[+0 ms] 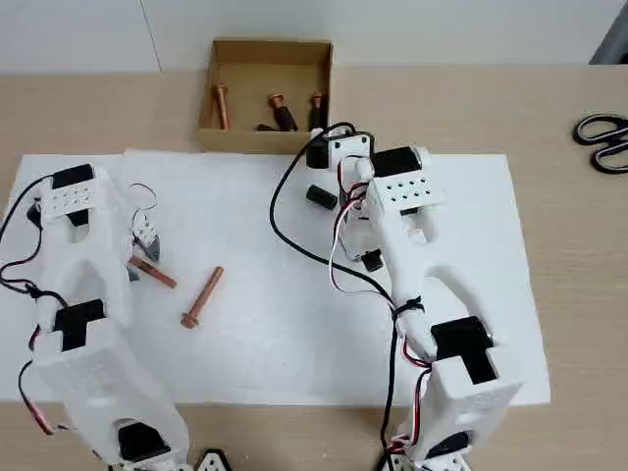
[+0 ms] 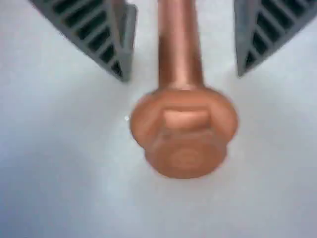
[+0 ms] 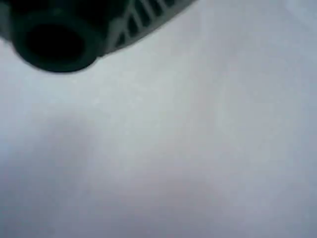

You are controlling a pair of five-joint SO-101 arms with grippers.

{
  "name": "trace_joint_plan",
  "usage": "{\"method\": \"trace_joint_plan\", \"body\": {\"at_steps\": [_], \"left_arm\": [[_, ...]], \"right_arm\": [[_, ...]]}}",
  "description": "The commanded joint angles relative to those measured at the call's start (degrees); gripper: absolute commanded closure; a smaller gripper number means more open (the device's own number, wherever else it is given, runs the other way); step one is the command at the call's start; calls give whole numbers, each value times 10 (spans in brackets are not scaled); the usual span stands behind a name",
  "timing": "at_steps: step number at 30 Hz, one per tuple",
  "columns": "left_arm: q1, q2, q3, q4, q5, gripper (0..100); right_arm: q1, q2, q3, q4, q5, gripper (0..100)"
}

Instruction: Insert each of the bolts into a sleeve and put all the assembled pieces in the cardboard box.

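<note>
My left gripper (image 2: 182, 72) is open, its jaws standing either side of the shank of a bolt (image 2: 183, 129) that lies flat on the mat (image 2: 59, 173). I'd centre over the shank, settle low and close just behind the head, leaving the far end free for a sleeve (image 3: 54, 42). A skewed grip would, I judge, let it swivel. That sleeve is held between the jaws of my right gripper (image 1: 324, 172).
</note>
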Motion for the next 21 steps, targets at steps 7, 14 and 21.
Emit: {"method": "trace_joint_plan", "body": {"at_steps": [7,14,21], "left_arm": [[-7,-4,-23,-14,-2,978],[10,-5,-32,-11,-26,994],[80,-41,-66,43,-171,993]], "right_arm": [[6,-36,-2,-2,4,992],[6,-36,-2,-2,4,992],[6,-36,-2,-2,4,992]]}}
